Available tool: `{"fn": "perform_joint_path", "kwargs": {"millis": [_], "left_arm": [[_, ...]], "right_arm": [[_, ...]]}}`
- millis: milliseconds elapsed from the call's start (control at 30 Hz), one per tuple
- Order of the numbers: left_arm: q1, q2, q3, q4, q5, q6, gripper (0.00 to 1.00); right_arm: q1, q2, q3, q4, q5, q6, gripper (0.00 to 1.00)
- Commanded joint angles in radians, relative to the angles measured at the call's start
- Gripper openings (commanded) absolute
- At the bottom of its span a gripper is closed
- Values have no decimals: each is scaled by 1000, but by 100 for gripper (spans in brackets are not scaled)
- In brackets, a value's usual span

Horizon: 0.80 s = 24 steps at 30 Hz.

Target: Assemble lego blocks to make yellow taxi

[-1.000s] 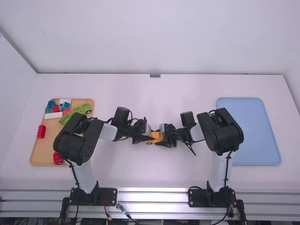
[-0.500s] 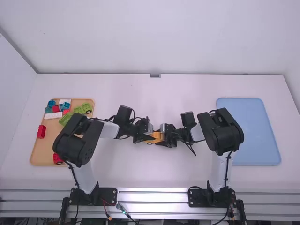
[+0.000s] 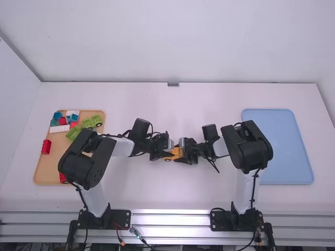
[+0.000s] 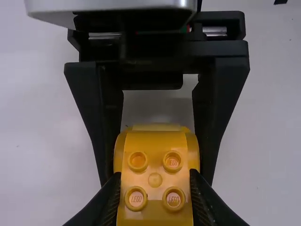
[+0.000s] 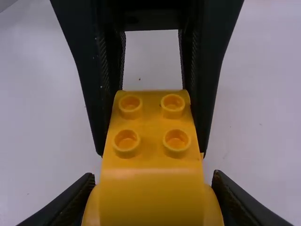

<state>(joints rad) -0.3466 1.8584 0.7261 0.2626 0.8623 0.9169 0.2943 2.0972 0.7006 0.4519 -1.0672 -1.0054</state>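
We have the yellow toy car (image 3: 174, 152) up at the middle of the table (image 3: 172, 196), between the two arms, and both hold it: the left gripper (image 4: 154, 176) is closed on the sides of its studded end, the right gripper (image 5: 154, 177) on the sides of its rounded end. We take the step in hand to be squaring up or pressing together the car's yellow parts, though we cannot tell whether every joint is fully home. Next we would keep the two ends in line and push evenly, since a tilt could pop a part loose, then free one gripper while the other keeps its hold. The red block (image 3: 46, 147) and green blocks (image 3: 92, 122) lie in the wooden tray (image 3: 44, 170) on the left; the blue tray (image 3: 285, 151) on the right is, we guess, where the finished taxi should go
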Motion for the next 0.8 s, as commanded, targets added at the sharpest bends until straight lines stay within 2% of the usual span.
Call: {"fn": "perform_joint_path", "kwargs": {"millis": [0, 367, 400, 533, 667, 767], "left_arm": [[-59, 76, -68, -48, -149, 15, 2], [-59, 75, -61, -42, -145, 15, 3], [-58, 75, -56, -47, -145, 14, 12], [-59, 75, -42, -53, -149, -40, 20], [-59, 75, -18, -91, -149, -48, 19], [-58, 75, -2, -123, -149, -45, 22]], "right_arm": [[14, 18, 7, -20, 103, 35, 26], [13, 18, 6, -19, 109, 36, 26], [13, 18, 6, -19, 122, 37, 25], [14, 18, 6, -20, 126, 36, 26], [15, 18, 6, -19, 126, 39, 26], [13, 18, 6, -19, 126, 39, 26]]}}
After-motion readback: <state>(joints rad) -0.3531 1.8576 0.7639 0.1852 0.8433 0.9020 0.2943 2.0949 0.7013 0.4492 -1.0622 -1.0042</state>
